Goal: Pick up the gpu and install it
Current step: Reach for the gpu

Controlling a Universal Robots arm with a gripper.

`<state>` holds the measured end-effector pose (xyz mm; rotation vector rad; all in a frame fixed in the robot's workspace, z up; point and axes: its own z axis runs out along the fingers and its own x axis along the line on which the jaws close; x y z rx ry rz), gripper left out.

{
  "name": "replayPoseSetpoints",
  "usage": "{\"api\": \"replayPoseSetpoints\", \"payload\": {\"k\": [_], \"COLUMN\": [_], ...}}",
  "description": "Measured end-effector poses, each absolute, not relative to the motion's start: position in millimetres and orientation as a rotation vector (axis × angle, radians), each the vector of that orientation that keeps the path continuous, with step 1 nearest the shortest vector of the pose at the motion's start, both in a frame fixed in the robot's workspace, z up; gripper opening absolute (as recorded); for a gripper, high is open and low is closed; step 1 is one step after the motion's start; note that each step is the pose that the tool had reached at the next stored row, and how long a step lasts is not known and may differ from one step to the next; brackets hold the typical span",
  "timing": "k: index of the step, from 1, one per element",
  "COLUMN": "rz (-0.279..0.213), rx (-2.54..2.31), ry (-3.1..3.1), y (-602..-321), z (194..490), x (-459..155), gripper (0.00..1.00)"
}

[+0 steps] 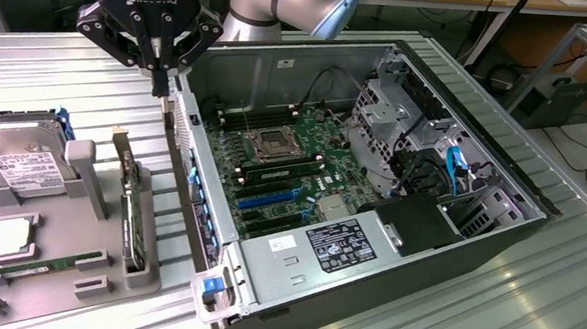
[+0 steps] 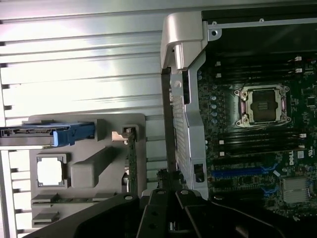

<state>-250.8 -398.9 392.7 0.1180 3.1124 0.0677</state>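
Ribbed metal counter [image 1: 537, 317] fills the exterior view, carrying an open computer case [image 1: 365, 317] at centre, its motherboard [image 1: 283, 163] exposed. At 11 o'clock the end effector [image 1: 159, 87] hangs with its fingers pressed together and nothing between them, above the counter just outside the case's wall. At 8 o'clock a grey tray [image 1: 57, 271] holds the gpu [image 1: 134, 214], which stands on edge in the slot nearest the case, well clear of the end effector. A hard drive [image 1: 19, 158] sits in the tray at 9 o'clock.

From the wrist view, the closed, empty end effector [image 2: 164, 191] points down between the tray [image 2: 119, 124] and the case wall [image 2: 183, 124]. The gpu [image 2: 132, 163] appears edge-on in its slot on the tray's case side, untouched. The hard drive [image 2: 49, 135] lies across the tray's far end.
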Motion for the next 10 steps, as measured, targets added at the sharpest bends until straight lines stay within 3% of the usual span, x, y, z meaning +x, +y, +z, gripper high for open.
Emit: {"api": "replayPoseSetpoints", "payload": {"k": [10], "rz": [0.068], "rx": [0.118], "ry": [3.113], "y": [-398.9], "z": [392.8], "x": [-255.8], "gripper": [0.11]}}
